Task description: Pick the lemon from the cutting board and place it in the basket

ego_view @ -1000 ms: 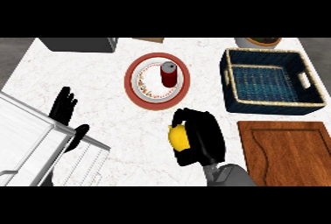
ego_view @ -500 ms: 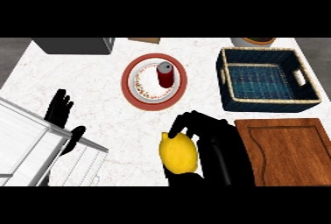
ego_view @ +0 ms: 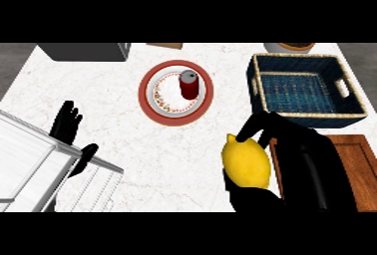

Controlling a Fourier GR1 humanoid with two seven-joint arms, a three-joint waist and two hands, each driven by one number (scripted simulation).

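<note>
Lemon [ego_view: 247, 160] gripped in right hand [ego_view: 294, 149], fingers curled round it, left of board [ego_view: 353, 164], near basket [ego_view: 307, 89]. Left hand [ego_view: 66, 124] spread, fingers up.

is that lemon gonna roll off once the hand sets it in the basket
Probably a little: the lemon is a smooth oval, so it may roll. The basket has raised walls that should stop it. Held in the right hand, it looks stiff, not squashed.

White marble counter [ego_view: 132, 144] with a grey box [ego_view: 85, 51] at its back.
</note>
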